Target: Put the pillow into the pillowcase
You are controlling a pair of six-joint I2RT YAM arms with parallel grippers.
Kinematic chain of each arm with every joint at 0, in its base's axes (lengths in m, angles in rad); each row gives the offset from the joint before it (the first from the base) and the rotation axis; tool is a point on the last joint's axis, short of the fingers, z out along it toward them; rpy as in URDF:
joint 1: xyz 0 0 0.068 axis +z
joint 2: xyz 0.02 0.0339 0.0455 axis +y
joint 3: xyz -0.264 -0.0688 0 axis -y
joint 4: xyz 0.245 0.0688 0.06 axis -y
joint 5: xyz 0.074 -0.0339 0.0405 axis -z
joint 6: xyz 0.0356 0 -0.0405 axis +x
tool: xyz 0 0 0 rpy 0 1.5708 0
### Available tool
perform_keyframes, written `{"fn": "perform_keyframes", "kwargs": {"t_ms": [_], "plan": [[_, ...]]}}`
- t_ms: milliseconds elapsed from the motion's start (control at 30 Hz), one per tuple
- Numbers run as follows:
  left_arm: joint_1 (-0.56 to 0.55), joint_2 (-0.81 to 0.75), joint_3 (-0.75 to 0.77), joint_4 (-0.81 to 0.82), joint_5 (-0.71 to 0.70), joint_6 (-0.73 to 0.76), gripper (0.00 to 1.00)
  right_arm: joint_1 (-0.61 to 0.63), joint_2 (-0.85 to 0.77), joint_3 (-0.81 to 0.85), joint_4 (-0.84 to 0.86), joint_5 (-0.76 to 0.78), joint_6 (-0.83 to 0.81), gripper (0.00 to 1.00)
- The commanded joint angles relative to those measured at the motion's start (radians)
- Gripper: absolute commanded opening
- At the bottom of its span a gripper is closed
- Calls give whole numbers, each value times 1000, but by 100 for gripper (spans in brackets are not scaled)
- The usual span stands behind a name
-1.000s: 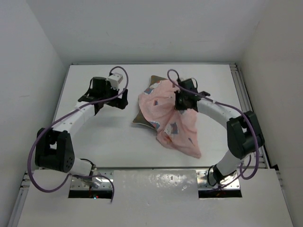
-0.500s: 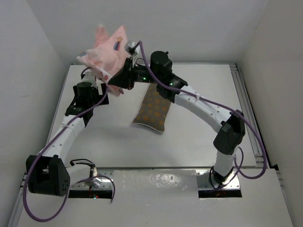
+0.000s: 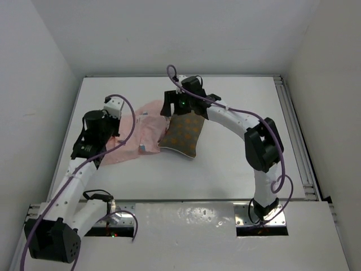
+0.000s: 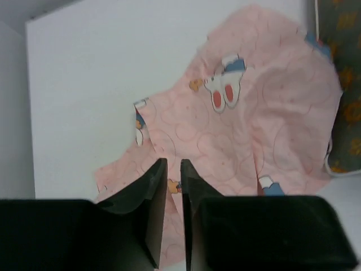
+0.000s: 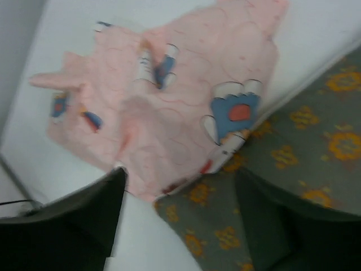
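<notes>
Fingers [image 4: 153, 212] of the left gripper [image 4: 173, 165] are drawn nearly together, only a thin slit between them. They hold nothing and hover above the pillowcase [image 4: 248, 130]. The right gripper [image 5: 180, 172] hovers with its fingers spread wide over the pillow's far corner, where cushion and pink cloth meet, and holds nothing.

The pillow lies flat on the bench [image 3: 237, 169]. The pillowcase is spread flat on the pillow's left-arm side, one edge touching the cushion. Nothing is inside the sack yet.

The step in hand looks like securing the pillowcase so that its mouth can be opened. Which edge is the mouth I cannot tell. The next move probably calls for the left fingers to lift a single layer, not both. The right fingers would then close on the pillow's corner and feed it toward the opening. A grip through both layers would keep the sack shut.
</notes>
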Motion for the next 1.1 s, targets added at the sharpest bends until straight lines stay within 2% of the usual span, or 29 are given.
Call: {"fn": "perform_keyframes", "kwargs": {"t_ms": [0,33,67,100,133,167,200,267,333,400,467,500,567,600,667,700,733,867,900,933,967,1000,1033,1067], "plan": [[-9,134,33,-91,27,-26,14,-27,-75,-19,-77,161,8,61],[-9,166,38,-109,-22,-37,23,-30,-96,-60,-87,237,16,29],[-9,202,32,-114,-45,-42,38,-38,-102,-76,-100,270,37,28],[-9,208,21,-116,-47,-12,48,-39,-102,-90,-118,292,42,33],[-9,207,9,-116,-32,12,56,-47,-93,-108,-127,321,48,50],[-9,211,-18,-116,-19,30,73,-45,-80,-111,-141,335,54,93],[-9,217,-32,-114,-15,44,80,-42,-60,-107,-179,355,59,99],[-9,269,-61,-102,-42,43,90,-36,20,-75,-225,372,68,99],[-7,318,-74,-73,-114,6,94,-30,89,-17,-311,376,88,99],[-7,325,-85,-47,-116,-11,95,-27,158,7,-359,382,94,97],[-7,329,-85,-34,-43,-31,93,-27,166,-19,-351,384,91,84],[-7,335,-85,-22,-15,-37,93,-30,157,-63,-329,387,93,64],[-7,363,-89,2,16,-66,93,-48,101,-126,-281,393,96,41],[-9,372,-94,31,16,-74,93,-71,77,-203,-264,390,99,24],[-7,392,-114,62,50,-67,90,-103,21,-283,-235,387,105,11],[-7,398,-120,91,61,-57,86,-125,-43,-365,-213,393,106,0],[-6,408,-135,107,68,-53,80,-171,-76,-404,-209,398,116,0],[-21,426,-170,180,137,4,68,-281,-229,-561,-198,442,82,0],[-29,428,-181,234,148,16,64,-309,-271,-587,-205,450,50,5],[-36,431,-198,252,160,27,54,-324,-288,-590,-209,438,24,51],[-53,432,-207,295,186,41,46,-334,-294,-572,-218,404,-11,76],[-59,434,-213,317,203,41,39,-341,-299,-550,-235,367,-45,91],[-65,437,-204,325,237,39,31,-338,-299,-520,-256,340,-106,99],[-73,435,-189,322,342,38,29,-331,-296,-485,-279,344,-128,99]]}}
